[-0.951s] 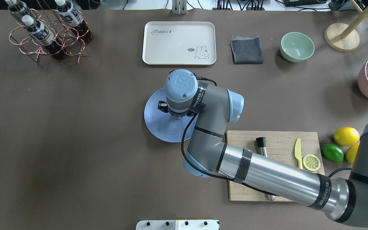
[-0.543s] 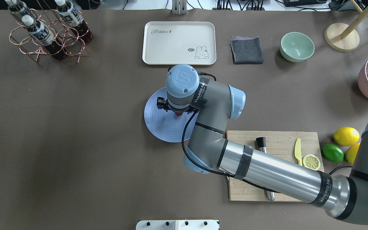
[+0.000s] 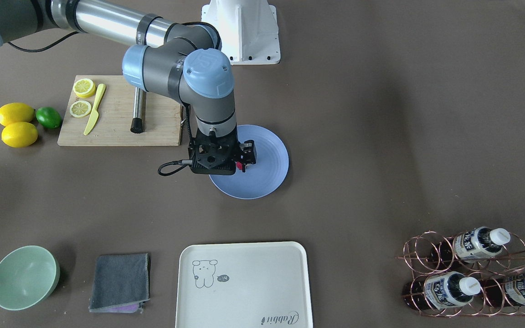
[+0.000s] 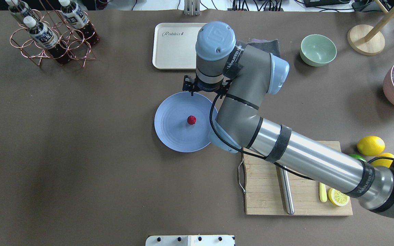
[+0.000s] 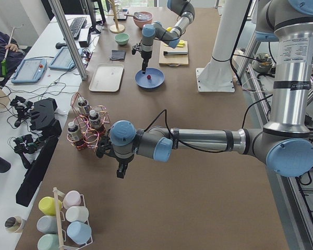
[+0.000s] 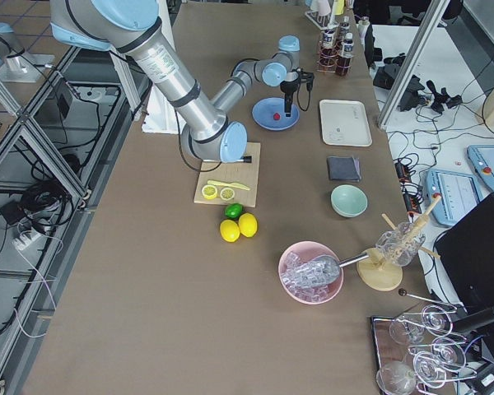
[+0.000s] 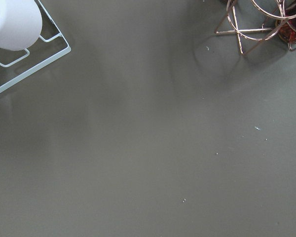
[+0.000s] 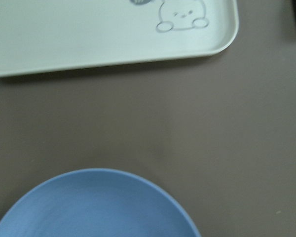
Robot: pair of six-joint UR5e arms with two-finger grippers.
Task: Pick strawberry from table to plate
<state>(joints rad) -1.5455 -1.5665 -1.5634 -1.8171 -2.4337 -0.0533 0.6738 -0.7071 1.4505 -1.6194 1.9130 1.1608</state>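
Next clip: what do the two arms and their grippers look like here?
Both arms have polished silver tubes, grey joint housings and round light-blue caps bearing an embossed logo. The right arm wears black straps, some printed WANEED, holding a black cable that loops toward the small black right gripper. The left arm carries a black cable too, and the left gripper is likewise black.

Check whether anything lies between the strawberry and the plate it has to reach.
Nothing visible does: the strawberry already lies on the plate, near its centre. The right end effector hangs apart from it, above the plate's far rim, toward the cream tray.
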